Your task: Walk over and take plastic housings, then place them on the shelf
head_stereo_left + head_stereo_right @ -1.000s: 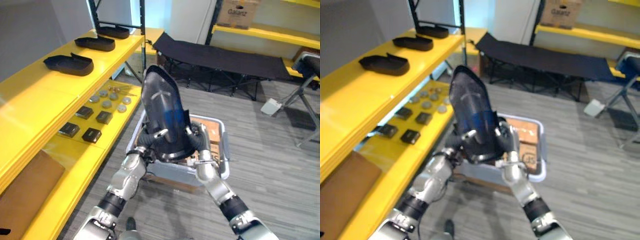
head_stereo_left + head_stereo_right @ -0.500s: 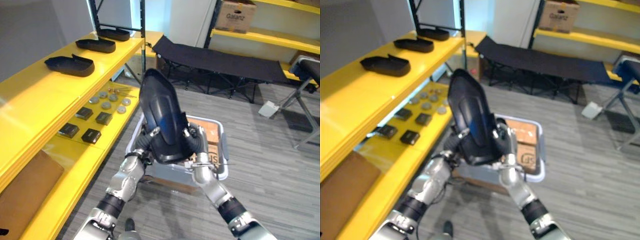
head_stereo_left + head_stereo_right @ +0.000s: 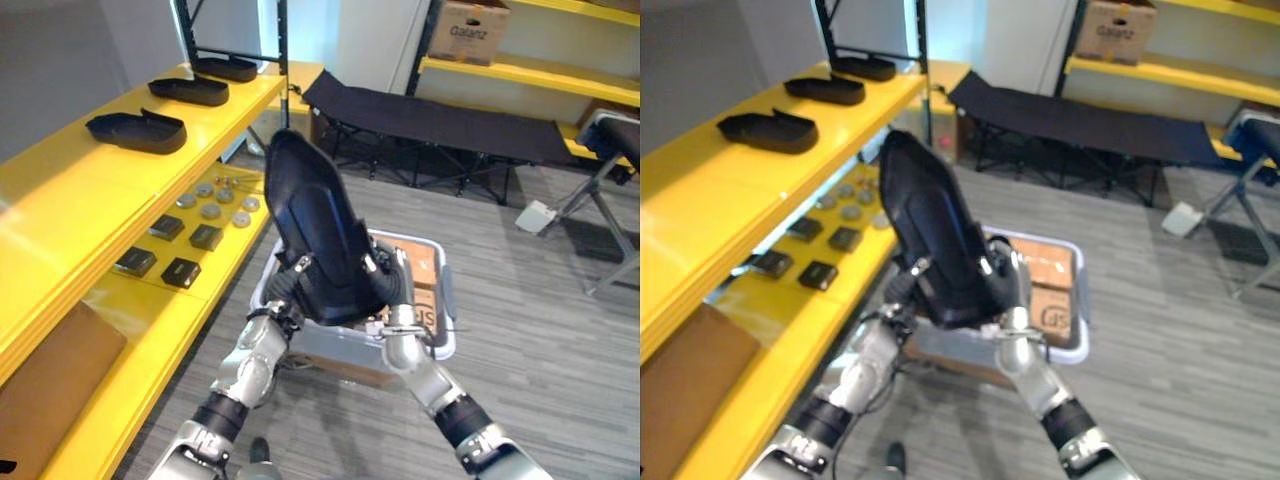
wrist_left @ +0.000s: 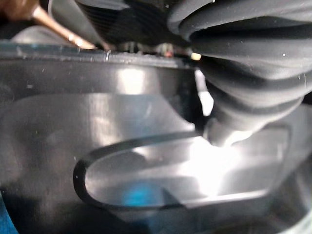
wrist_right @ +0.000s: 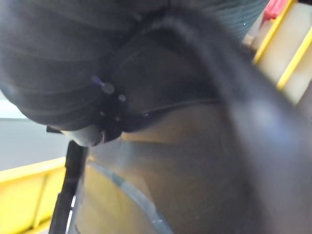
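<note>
saw, at far left, a yellow shelf [image 3: 70, 200] carrying three black shelved housings [image 3: 137, 130], shallow and spaced apart in a row along its upper level. below them, on the lower level, noted small black blocks [image 3: 183, 271] and a cluster of metal discs [image 3: 213, 210], with a brown cardboard sheet [image 3: 50, 375] lying nearer the camera.

toward the middle, found the left robot hand [image 3: 288, 288] closed on the lower left edge of the plastic housing [image 3: 315, 235], with a silver finger [image 3: 303, 263] hooked over its front face. saw the plastic housing held up in the air between both robot hands: long, dark and glossy, standing on end with its top leaning toward the yellow shelf, apart from it and resting on nothing. in the left wrist view, caught its shiny moulded surface close against the hand's ribbed cover.

found the right robot hand [image 3: 394, 287] clamped on the opposite lower edge, with fingers likewise curled onto the front.

beneath and behind the hands, noted a grey bin [image 3: 447, 310] on the floor with brown cardboard boxes [image 3: 425, 270] inside. farther back, saw a black folding cot [image 3: 440, 125], then a second yellow rack [image 3: 540, 80] bearing a cardboard box [image 3: 473, 30], and at far right a chair [image 3: 610, 140] and a small white object [image 3: 540, 215] on the grey floor.
</note>
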You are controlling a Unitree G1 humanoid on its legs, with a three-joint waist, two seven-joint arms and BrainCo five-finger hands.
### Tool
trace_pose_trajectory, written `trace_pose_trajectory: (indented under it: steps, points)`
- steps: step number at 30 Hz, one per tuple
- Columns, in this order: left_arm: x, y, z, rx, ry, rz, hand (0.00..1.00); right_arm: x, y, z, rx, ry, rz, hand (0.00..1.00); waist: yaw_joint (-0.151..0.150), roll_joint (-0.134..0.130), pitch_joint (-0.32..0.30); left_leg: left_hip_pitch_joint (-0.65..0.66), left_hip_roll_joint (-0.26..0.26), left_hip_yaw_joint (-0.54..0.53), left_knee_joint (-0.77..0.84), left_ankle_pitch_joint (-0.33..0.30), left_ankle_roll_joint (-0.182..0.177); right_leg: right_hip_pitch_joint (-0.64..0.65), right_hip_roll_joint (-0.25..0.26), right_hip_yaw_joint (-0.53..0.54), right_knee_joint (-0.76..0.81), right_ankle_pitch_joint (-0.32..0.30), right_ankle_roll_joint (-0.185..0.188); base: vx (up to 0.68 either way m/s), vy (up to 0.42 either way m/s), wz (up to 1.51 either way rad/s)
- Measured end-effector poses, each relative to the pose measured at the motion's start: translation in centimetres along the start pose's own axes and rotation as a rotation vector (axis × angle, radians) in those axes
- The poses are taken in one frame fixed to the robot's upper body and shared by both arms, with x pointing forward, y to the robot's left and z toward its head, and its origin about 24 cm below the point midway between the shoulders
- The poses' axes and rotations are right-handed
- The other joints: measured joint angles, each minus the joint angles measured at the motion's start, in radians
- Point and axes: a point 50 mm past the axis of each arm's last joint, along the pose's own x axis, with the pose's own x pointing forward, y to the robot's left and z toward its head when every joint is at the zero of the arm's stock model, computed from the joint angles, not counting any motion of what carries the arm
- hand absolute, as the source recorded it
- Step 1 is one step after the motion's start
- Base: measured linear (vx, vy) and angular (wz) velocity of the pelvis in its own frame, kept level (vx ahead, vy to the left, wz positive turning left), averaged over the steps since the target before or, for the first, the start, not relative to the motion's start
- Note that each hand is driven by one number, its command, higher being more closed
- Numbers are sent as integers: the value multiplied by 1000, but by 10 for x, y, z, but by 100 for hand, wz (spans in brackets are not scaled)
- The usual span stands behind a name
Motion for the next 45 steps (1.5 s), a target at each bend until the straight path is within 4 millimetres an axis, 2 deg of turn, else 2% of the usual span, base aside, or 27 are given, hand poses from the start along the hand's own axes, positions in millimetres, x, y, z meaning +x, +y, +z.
trace_pose_trajectory:
  steps: [9, 13, 17, 20, 23, 25, 26, 27, 28, 30, 31, 33, 34, 37, 38, 39, 41, 44, 45]
  points:
    - [-9, 2, 4, 9, -110, 34, 100, -10, 9, 8, 73, -16, 11, 0, -11, 0, 0, 0, 0, 3, 0, 0, 0, -1, 0, 1, 0, 0, 0, 0, 0, 0]
    - [-19, -10, 18, 16, -253, 48, 100, -7, 5, 27, 149, -65, -49, 0, -11, 5, -3, 2, 0, 6, 1, 0, 0, -4, 0, 0, 4, -1, -2, 0, 0, 0]
    - [-26, -16, 34, 30, -398, 97, 100, 0, -5, 42, 210, -103, -98, 0, -13, 29, -17, 12, 2, 12, 0, 0, 0, -4, -1, 5, 14, -7, -11, 0, 0, -4]
    - [-32, -14, 41, 98, -468, 152, 100, 2, -11, 43, 232, -77, -58, 0, -14, 41, -23, 13, 3, 15, -1, -1, -1, -6, -1, 8, 16, -9, -12, 0, 0, -2]
    - [-40, -8, 51, 234, -546, 273, 100, 7, -30, 50, 304, -76, -94, 0, -15, 44, -25, 13, 5, 20, -1, -2, -2, -12, -1, 15, 14, -10, -13, -2, 2, -6]
    - [-52, 11, 60, 332, -614, 442, 100, 16, -58, 58, 396, -111, -176, 0, -17, 44, -25, 13, 6, 28, -1, -4, -4, -19, -2, 27, 14, -10, -13, -4, 8, -13]
    - [-55, 17, 63, 345, -627, 486, 100, 17, -65, 59, 418, -123, -196, 0, -18, 44, -25, 13, 6, 28, -1, -4, -4, -19, -2, 27, 14, -10, -13, 5, 3, -3]
    - [-62, 27, 67, 406, -657, 574, 100, 18, -80, 61, 505, -151, -209, 0, -19, 44, -26, 13, 6, 28, -1, -4, -4, -19, -2, 27, 14, -10, -13, 0, 0, 0]
    - [-70, 35, 70, 462, -685, 646, 100, 16, -92, 63, 560, -190, -205, 0, -19, 44, -26, 13, 6, 29, -1, -4, -4, -20, -2, 27, 14, -10, -13, 0, 0, 0]
    - [-81, 42, 76, 526, -722, 715, 100, 10, -105, 64, 597, -228, -185, 0, -19, 44, -26, 13, 7, 31, -1, -4, -4, -20, -2, 28, 13, -10, -13, 0, 0, 0]
    - [-91, 46, 79, 603, -747, 750, 100, 0, -117, 60, 579, -236, -183, 0, -19, 43, -26, 13, 7, 34, -1, -6, -2, -20, -2, 29, 11, -10, -13, 35, -3, -4]
    - [-101, 50, 82, 652, -758, 760, 100, -12, -128, 52, 544, -213, -203, 0, -19, 43, -26, 13, 7, 42, -1, -8, -3, -23, -2, 33, 8, -10, -13, 40, -1, -12]
    - [-110, 56, 84, 678, -762, 769, 100, -24, -140, 38, 534, -154, -235, 0, -20, 45, -27, 14, 9, 55, -1, -10, -4, -32, -2, 46, 8, -10, -13, 32, 1, -21]
    - [-127, 63, 82, 675, -750, 783, 100, -50, -152, 12, 488, 5, -313, 0, -38, 45, -28, 14, 10, 69, -1, -15, -5, -40, -2, 58, 6, -10, -13, 33, -4, -19]
    - [-142, 70, 77, 647, -725, 794, 100, -76, -151, -12, 490, 184, -335, 0, -49, 47, -35, 15, 12, 79, -1, -19, -9, -46, -1, 68, 4, -10, -13, 48, -11, -14]
    - [-144, 70, 77, 640, -721, 792, 100, -82, -150, -17, 492, 219, -337, 0, -50, 47, -37, 15, 13, 81, -1, -20, -10, -48, 0, 72, 3, -9, -13, 55, -13, -23]
    - [-158, 70, 70, 576, -707, 791, 100, -127, -144, -46, 454, 478, -341, 0, -54, 49, -44, 14, 16, 93, -1, -25, -15, -54, 3, 83, 5, -9, -14, 52, -17, -15]
    - [-170, 71, 64, 514, -710, 789, 100, -166, -146, -68, 417, 665, -390, 0, -64, 57, -49, 15, 17, 98, -1, -26, -17, -54, 4, 84, 6, -9, -14, 14, -6, -1]
    - [-171, 71, 63, 518, -709, 784, 100, -170, -148, -71, 408, 683, -406, 0, -66, 58, -50, 15, 18, 98, -1, -26, -17, -54, 4, 85, 7, -9, -14, 0, 0, 0]
